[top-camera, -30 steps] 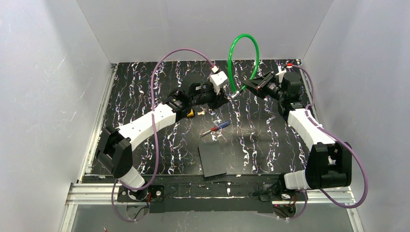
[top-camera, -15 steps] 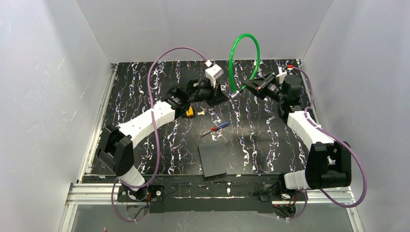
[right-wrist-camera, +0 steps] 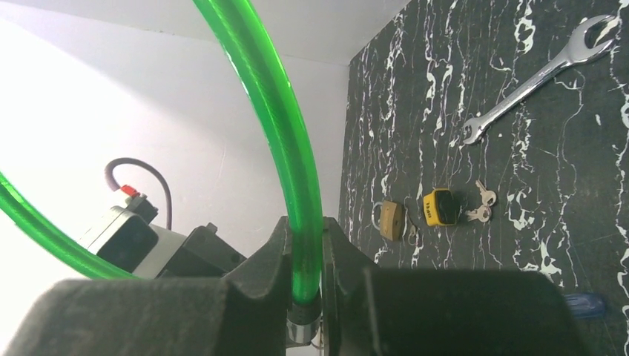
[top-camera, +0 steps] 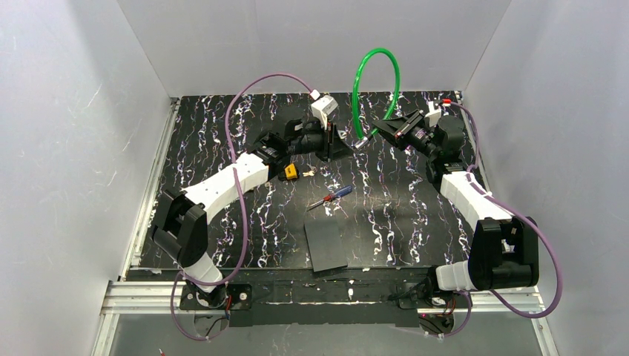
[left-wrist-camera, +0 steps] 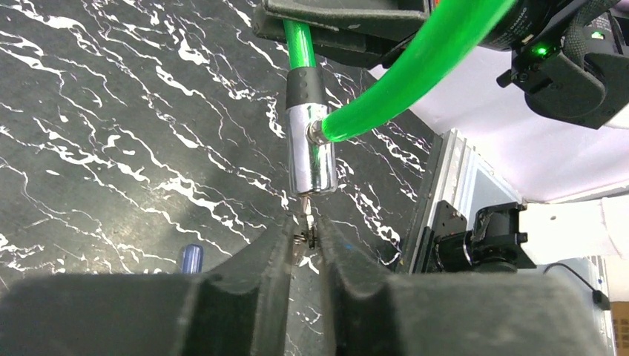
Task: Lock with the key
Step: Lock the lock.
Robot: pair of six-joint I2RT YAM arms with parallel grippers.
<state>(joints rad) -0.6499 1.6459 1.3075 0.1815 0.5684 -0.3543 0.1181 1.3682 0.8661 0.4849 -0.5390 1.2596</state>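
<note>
A green cable lock loops up at the back of the mat. My right gripper is shut on the cable just above its black collar and holds it off the mat; it also shows in the top view. The chrome lock cylinder hangs below. My left gripper is shut on a small silvery key with a ring, the key's tip at the cylinder's bottom end. In the top view the left gripper meets the cylinder.
On the mat lie a yellow-and-black piece with two small silver keys, a brass padlock, a wrench, a red-and-blue screwdriver and a black square pad. White walls enclose the mat.
My left wrist has swung back and to the left, turning about the fingertips, which stay at the cylinder. The right gripper and the cable have shifted slightly.
</note>
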